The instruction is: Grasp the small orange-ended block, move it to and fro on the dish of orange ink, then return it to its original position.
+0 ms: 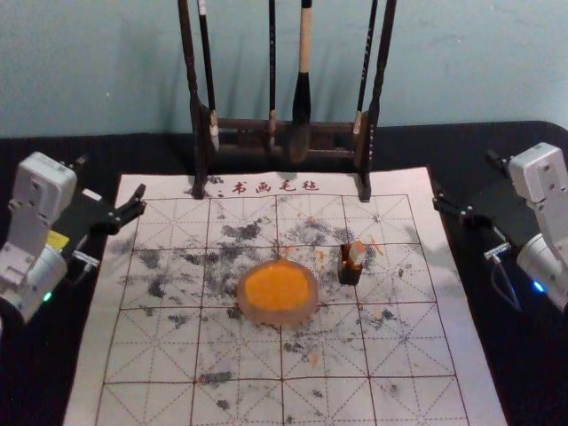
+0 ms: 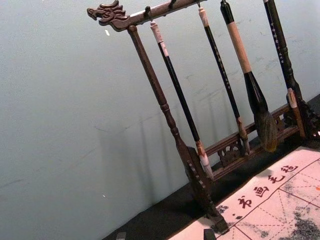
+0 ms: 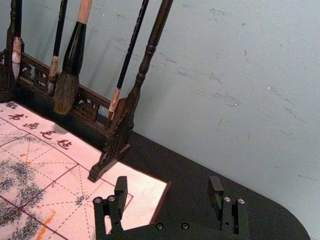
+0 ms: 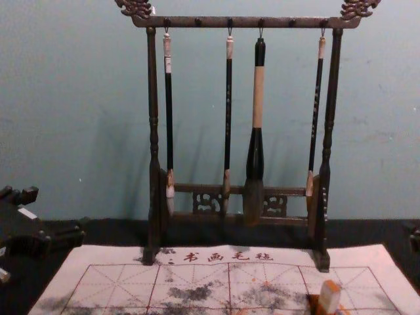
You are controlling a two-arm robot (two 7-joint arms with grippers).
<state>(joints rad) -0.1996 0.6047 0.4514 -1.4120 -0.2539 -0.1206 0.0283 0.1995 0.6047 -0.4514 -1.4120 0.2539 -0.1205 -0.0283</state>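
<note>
1. Orange-ended block (image 1: 357, 252) leans slightly in the small dark holder (image 1: 350, 273) on the mat (image 1: 422, 333).
2. Ink dish (image 1: 276, 317) sits just left of it.
3. Left gripper (image 1: 111, 177) and right gripper (image 1: 464, 179), jaws spread, hang near opposite mat edges.
4. Brush rack (image 1: 197, 124) stands behind.

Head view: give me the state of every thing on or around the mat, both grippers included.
Left gripper: open, by the mat's left edge
Right gripper: open, by the mat's right edge
Block: standing in holder, orange end up
Black holder: upright, occupied
Dish: holding orange ink
Mat: spread out, stained black and orange
Rack: upright
Brushes: hanging
</note>
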